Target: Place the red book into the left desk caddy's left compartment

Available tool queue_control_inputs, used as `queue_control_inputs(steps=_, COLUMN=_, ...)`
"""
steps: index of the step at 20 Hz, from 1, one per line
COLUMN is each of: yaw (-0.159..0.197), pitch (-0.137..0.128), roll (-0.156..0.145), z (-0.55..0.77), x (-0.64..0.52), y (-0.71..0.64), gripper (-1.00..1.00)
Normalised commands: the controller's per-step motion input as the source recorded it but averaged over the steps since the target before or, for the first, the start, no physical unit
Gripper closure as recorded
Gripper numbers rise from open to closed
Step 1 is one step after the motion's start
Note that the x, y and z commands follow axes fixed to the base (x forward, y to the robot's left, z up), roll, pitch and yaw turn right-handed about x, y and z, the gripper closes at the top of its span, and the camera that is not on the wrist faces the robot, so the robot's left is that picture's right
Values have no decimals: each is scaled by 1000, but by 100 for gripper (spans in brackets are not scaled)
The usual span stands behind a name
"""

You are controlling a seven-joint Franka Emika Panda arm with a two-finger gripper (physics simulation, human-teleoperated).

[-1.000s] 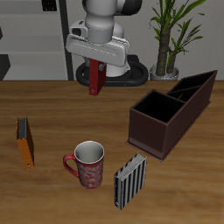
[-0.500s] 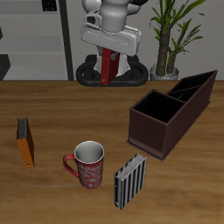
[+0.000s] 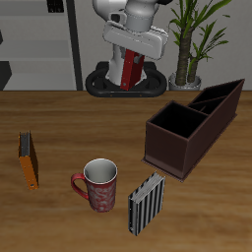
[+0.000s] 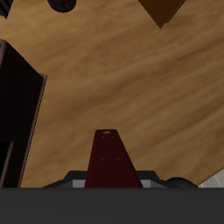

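My gripper (image 3: 130, 61) is shut on the red book (image 3: 129, 71) and holds it high above the table's back, well clear of the surface. In the wrist view the red book (image 4: 111, 162) juts out from the gripper (image 4: 111, 179). The left desk caddy (image 3: 195, 126), a dark maroon-brown open box, lies on the table nearer the front than the gripper; its edge shows in the wrist view (image 4: 19, 105). Its left compartment (image 3: 220, 100) is the wide, squarish section at the near left end, toward the front.
A red patterned mug (image 3: 98, 184) and a black-and-white striped book (image 3: 148, 203) stand near the table's front edge. An orange-brown book (image 3: 29, 159) stands apart from them. A potted plant (image 3: 193, 44) is behind the caddy.
The gripper has carried the red book upward and toward the caddy's side, from low over the table's back to high in front of the robot's base.
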Motion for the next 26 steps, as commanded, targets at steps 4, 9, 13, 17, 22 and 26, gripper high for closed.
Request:
queue_control_inputs(steps=4, yaw=-17, pitch=-14, roll=-20, z=-60, x=-225, y=160, gripper=100)
queue_control_inputs(steps=9, yaw=-11, pitch=-8, roll=55, z=-60, x=-241, y=298, gripper=100)
queue_control_inputs(steps=13, yaw=13, pitch=-44, roll=77, z=-50, x=-339, y=459, gripper=100)
queue_control_inputs(steps=17, yaw=21, pitch=-40, roll=78, z=-35, x=-323, y=482, gripper=100)
queue_control_inputs(steps=22, yaw=-16, pitch=-24, roll=30, z=8, x=-184, y=287, gripper=100)
queue_control_inputs(steps=26, yaw=-5, pitch=12, roll=39, z=-36, x=-83, y=148, gripper=100)
